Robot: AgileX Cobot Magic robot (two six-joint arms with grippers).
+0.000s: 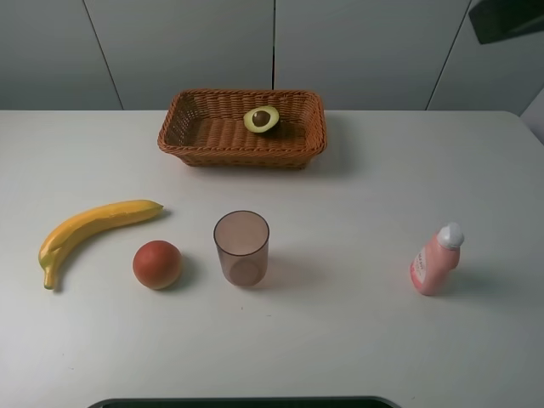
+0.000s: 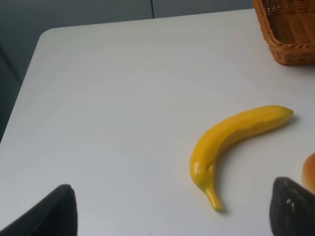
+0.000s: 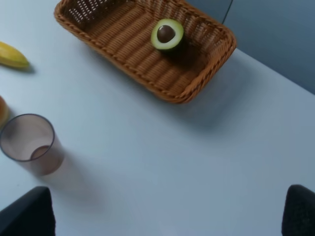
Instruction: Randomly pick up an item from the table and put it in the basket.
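Left jaws and right jaws both hang spread and empty, the halved avocado (image 3: 167,34) lying pit-up in the wicker basket (image 3: 212,68) well ahead of the right jaws; seemingly light, stiff, smooth-skinned, best pinched across its flanks.

One each: avocado (image 1: 262,119), basket (image 1: 242,158), banana (image 1: 93,223), orange-red fruit (image 1: 157,264), cup (image 1: 241,248), bottle (image 1: 435,263).

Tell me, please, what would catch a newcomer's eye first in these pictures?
The halved avocado lying cut side up in the wicker basket at the far side of the table stands out first. Nearer the front, a row draws the eye: a yellow banana, a round orange-red fruit, a translucent cup, and, apart on the right, a pink bottle.
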